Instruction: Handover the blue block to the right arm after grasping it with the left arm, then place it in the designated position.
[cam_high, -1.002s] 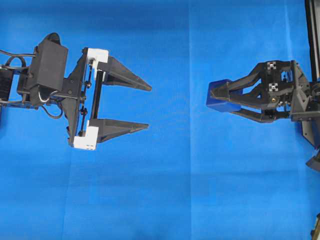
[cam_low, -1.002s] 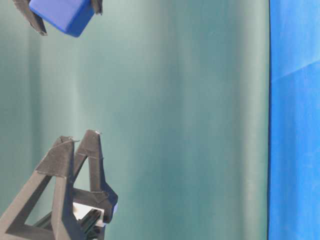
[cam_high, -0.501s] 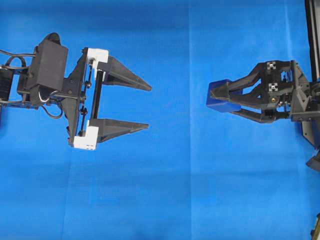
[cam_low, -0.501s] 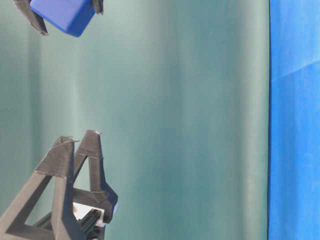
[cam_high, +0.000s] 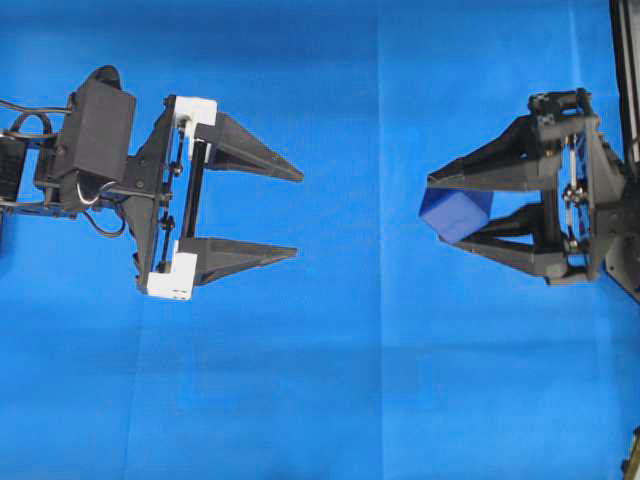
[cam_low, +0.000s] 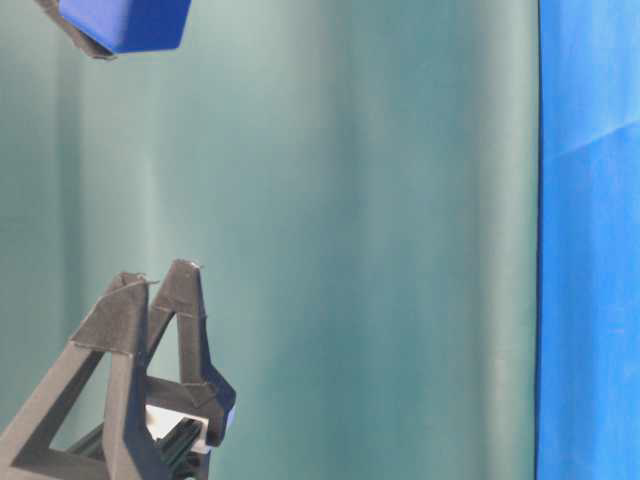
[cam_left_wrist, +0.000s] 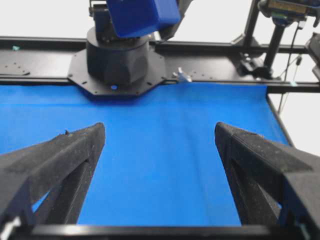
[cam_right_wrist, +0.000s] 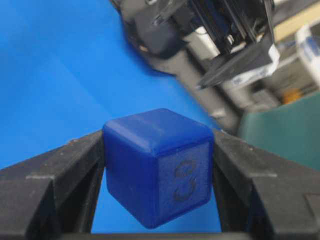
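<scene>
**Block Across, Wrist Rolled**

Overhead: showed the right arm's gripper (cam_high: 440, 210) clamped on the blue block (cam_high: 456, 213), block pinched between the two fingertips and carried clear above the blue cloth (cam_high: 330, 400). Showed the left arm's gripper (cam_high: 298, 214) well apart from it, fingers spread wide and holding nothing, pointed across the gap toward the block. Judged as the state after the handover: left side parked open because its share looked finished, right side keeping the grip for the placing step. Found no marked target spot on the cloth in this view, so could not tell where the designated position lay.

Table-level: caught only the block (cam_low: 125, 24) at the upper edge, with a sliver of a dark finger beside it, and the left fingers (cam_low: 128, 330) low in the frame, tips apart, against a green backdrop (cam_low: 380, 240).

Left wrist: looked out between two widely separated fingers (cam_left_wrist: 60, 160) over bare cloth, with the block (cam_left_wrist: 142, 16) hanging high ahead, in front of the right arm's base (cam_left_wrist: 117, 57).

Right wrist: filled with the block (cam_right_wrist: 157, 162), squeezed flat between both fingers (cam_right_wrist: 55, 170), a curled mark on its near face; background blurred.

Against the earlier frames: right wrist had rolled, so that the fingers, formerly stacked nearly edge-on from above, now showed fanned apart, and the block had turned with them. Grip unchanged. Left arm had not moved at all.
</scene>
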